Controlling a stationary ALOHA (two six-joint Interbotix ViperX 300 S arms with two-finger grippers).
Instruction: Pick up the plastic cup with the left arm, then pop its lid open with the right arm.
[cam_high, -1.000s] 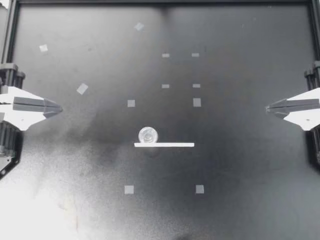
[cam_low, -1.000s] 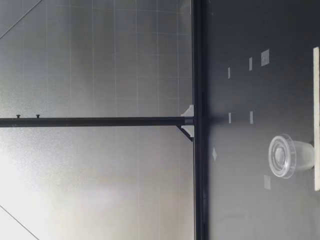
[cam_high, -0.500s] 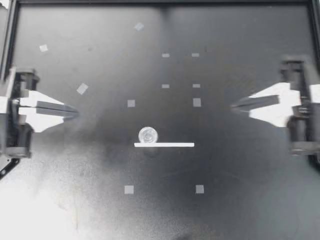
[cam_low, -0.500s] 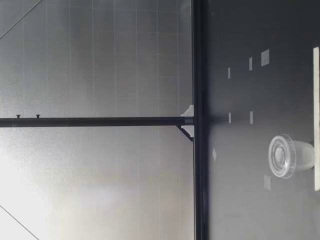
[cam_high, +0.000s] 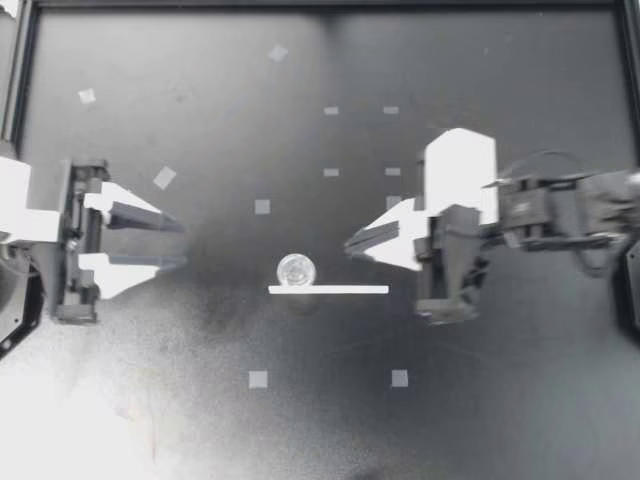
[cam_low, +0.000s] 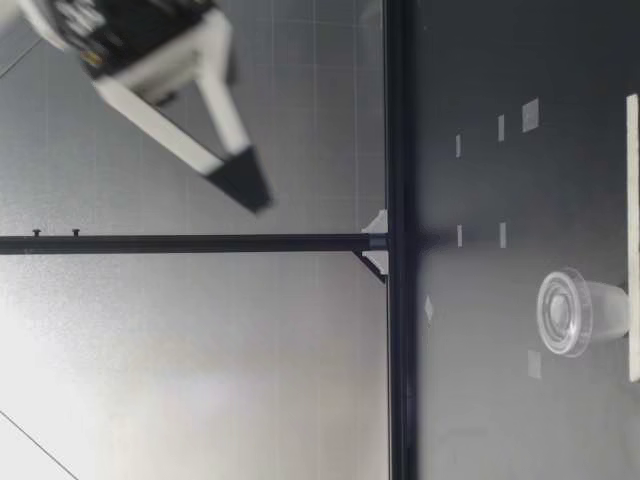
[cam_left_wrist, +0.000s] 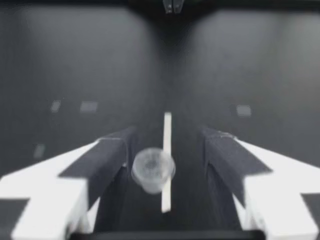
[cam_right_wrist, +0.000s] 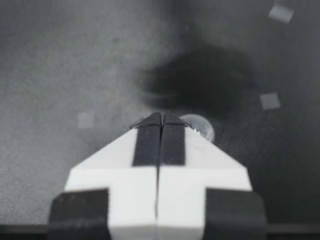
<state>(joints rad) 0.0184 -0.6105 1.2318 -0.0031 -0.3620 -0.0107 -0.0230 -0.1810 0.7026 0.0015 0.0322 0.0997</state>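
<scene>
A small clear plastic cup (cam_high: 295, 268) stands on the black table, touching the far side of a white strip (cam_high: 328, 290). My left gripper (cam_high: 183, 243) is open at the table's left, pointing at the cup from a distance. In the left wrist view the cup (cam_left_wrist: 152, 169) shows ahead between the spread fingers (cam_left_wrist: 112, 155), beside the strip (cam_left_wrist: 166, 160). My right gripper (cam_high: 350, 245) is shut, its tip just right of the cup. The right wrist view shows the closed fingertips (cam_right_wrist: 161, 118) partly hiding the cup (cam_right_wrist: 201, 128). In the low view a gripper (cam_low: 252, 196) hangs high above the table, away from the cup (cam_low: 575, 312).
Several small grey tape squares, such as one (cam_high: 262, 206) behind the cup and one (cam_high: 258, 379) in front, lie flat on the table. A black frame rail (cam_high: 320, 5) borders the far edge. An upright post rises behind the table.
Both arms have come in from the table's sides toward the middle. My left gripper has opened. My right gripper, still shut, has travelled far leftward, close to the cup. The cup has not moved.
</scene>
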